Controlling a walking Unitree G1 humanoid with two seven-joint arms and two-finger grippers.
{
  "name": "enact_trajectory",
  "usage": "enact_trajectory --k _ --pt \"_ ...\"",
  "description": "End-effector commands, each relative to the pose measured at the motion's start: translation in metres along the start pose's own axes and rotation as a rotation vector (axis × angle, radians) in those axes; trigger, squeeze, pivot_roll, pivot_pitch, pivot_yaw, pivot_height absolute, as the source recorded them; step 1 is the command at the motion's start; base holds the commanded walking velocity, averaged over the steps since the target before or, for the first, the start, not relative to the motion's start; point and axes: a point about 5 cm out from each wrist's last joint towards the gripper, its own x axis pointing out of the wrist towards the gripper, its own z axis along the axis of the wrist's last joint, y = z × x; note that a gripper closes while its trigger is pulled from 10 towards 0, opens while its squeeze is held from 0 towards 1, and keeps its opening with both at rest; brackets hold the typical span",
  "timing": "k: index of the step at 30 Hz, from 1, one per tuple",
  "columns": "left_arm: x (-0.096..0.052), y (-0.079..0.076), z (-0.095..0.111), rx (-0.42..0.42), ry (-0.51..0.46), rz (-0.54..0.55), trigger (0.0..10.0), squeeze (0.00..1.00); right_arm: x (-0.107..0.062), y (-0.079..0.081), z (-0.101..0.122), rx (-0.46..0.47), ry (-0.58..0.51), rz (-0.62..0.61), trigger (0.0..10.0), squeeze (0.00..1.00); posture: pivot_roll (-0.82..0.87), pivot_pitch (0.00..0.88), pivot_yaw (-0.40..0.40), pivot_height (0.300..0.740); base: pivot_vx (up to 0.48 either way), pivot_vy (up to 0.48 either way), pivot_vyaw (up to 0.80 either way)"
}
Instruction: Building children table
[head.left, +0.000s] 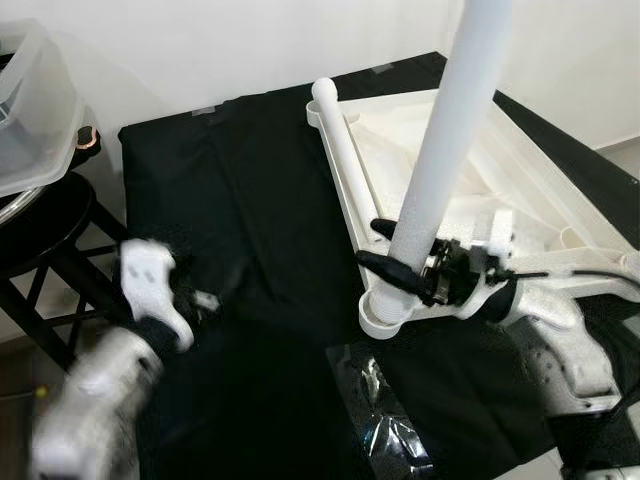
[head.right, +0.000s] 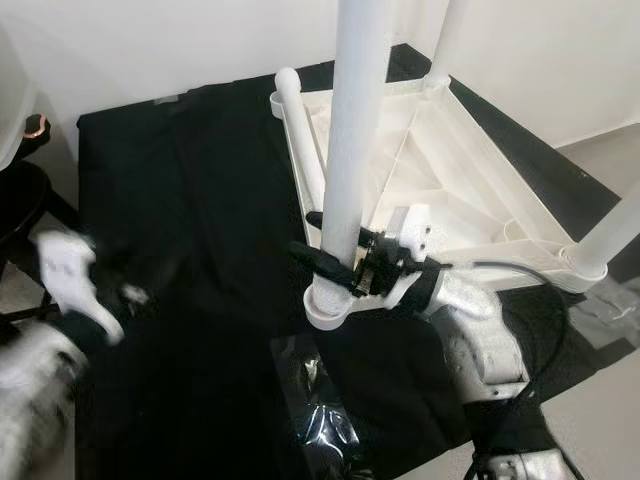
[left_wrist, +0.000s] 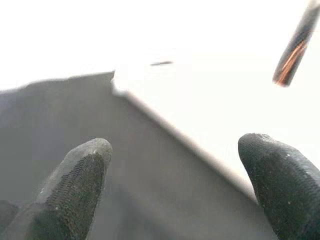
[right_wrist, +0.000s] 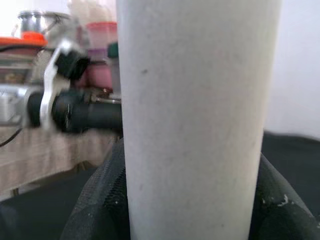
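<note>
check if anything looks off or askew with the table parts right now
One white leg lies loose across the upturned white tabletop instead of standing in a corner socket. The leg gripped by the right gripper stands upright. Crinkled clear plastic wrap lies on the black cloth.

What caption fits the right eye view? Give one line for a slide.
Right gripper clamps an upright white leg seated in the corner socket of the upturned children's table on black cloth.
</note>
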Motion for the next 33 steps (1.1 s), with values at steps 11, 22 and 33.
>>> enact_trajectory --k 11,22,33 --pt "0.024 -0.039 0.071 -0.048 -0.181 -0.587 10.0 0.00 0.025 0.015 0.008 -0.061 0.003 0.159 10.0 0.00 0.00 0.100 0.029 0.740 0.000 0.000 0.00" --pt "0.045 -0.051 0.071 -0.068 -0.179 -0.678 10.0 0.00 0.047 0.028 -0.002 -0.078 0.026 0.189 10.0 0.00 -0.01 0.069 0.027 0.740 0.000 0.000 0.00" --pt "0.061 -0.060 0.072 -0.033 -0.218 -0.732 10.0 0.00 0.084 0.027 -0.008 -0.073 0.010 0.069 10.0 0.00 -0.02 0.047 0.017 0.740 0.000 0.000 0.00"
